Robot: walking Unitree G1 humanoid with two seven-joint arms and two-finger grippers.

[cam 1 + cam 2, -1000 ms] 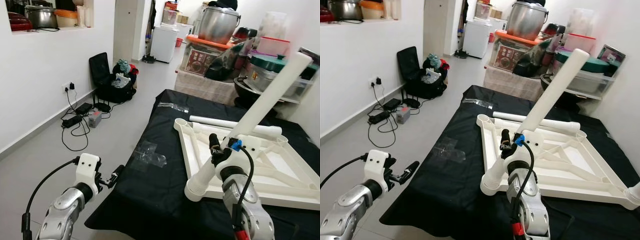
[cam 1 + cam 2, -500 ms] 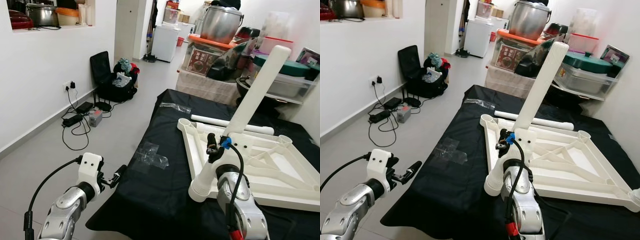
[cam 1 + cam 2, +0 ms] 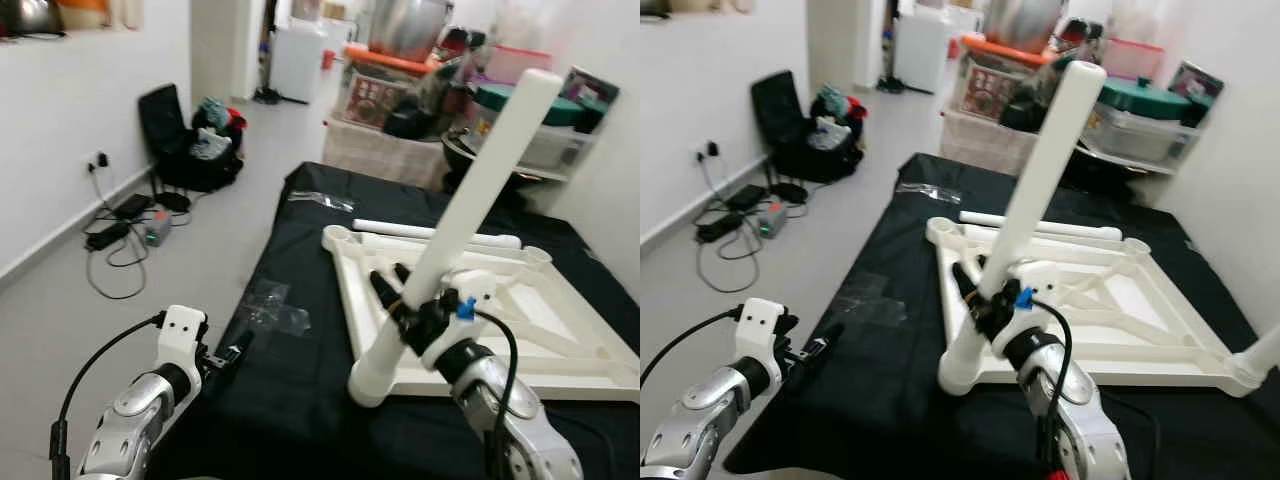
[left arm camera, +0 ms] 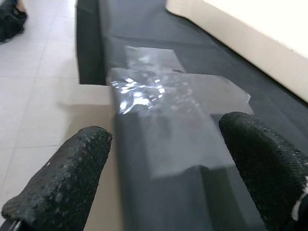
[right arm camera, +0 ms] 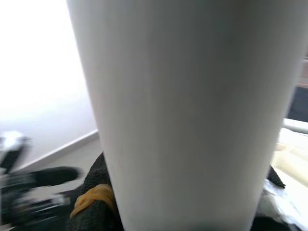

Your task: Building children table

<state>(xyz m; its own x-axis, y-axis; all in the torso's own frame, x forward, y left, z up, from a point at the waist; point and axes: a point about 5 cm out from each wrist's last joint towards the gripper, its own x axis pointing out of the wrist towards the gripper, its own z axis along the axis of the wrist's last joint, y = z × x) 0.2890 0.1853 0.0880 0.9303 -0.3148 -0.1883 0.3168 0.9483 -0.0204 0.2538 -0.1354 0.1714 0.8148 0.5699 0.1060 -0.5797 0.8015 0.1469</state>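
On the black cloth (image 3: 300, 400) lies your inverted white table frame (image 3: 560, 330). Your right gripper (image 3: 405, 300) clamps the long white leg tube (image 3: 455, 225), tilted, with its lower end at the frame's near corner. Your left gripper (image 4: 163, 163) hovers open and empty by the cloth's edge, over clear tape (image 4: 144, 89).

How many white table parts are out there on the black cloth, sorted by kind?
Long white round plastic table legs: 3, one held slanting in the right gripper as leg, one lying leg behind the frame, one standing at the frame's near right corner.
Square white plastic tabletop frame, lying flat: 1.
Total: 4.
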